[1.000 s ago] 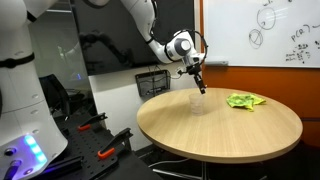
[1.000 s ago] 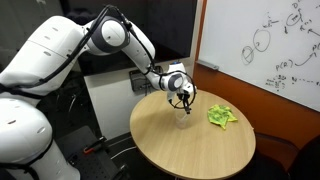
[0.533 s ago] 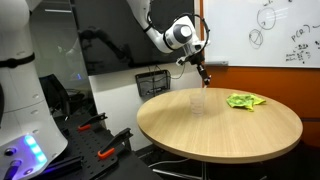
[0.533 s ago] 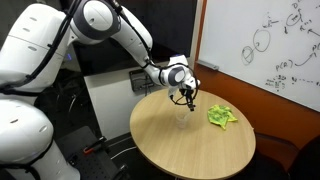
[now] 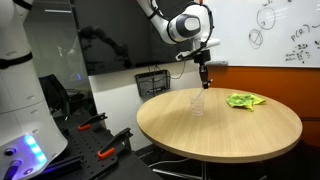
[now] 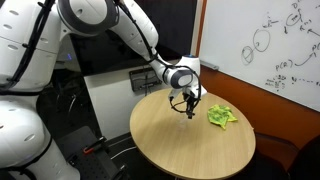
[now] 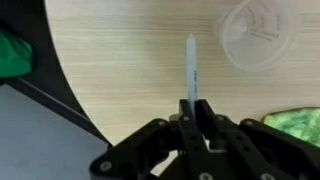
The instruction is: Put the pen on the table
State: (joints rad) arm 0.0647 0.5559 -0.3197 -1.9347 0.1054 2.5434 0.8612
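Observation:
My gripper point(image 7: 191, 103) is shut on a thin white pen point(image 7: 190, 66) that sticks out past the fingertips. In both exterior views the gripper point(image 5: 203, 62) point(image 6: 190, 98) hangs above the round wooden table point(image 5: 240, 130) point(image 6: 180, 150), with the pen point(image 5: 205, 77) point(image 6: 191, 109) pointing down, clear of the tabletop. A clear plastic cup point(image 5: 198, 103) point(image 7: 257, 37) stands on the table just below and beside the pen tip; in an exterior view it shows only faintly.
A crumpled green cloth point(image 5: 245, 100) point(image 6: 221, 116) lies on the table near the whiteboard point(image 5: 265, 30). A black wire basket point(image 5: 152, 82) stands behind the table. Clamps and tools point(image 5: 110, 145) lie on a black bench beside the robot base.
The gripper has risen with the pen, lifting it up out of the cup, its tip about level with the rim. The cup and cloth have not moved.

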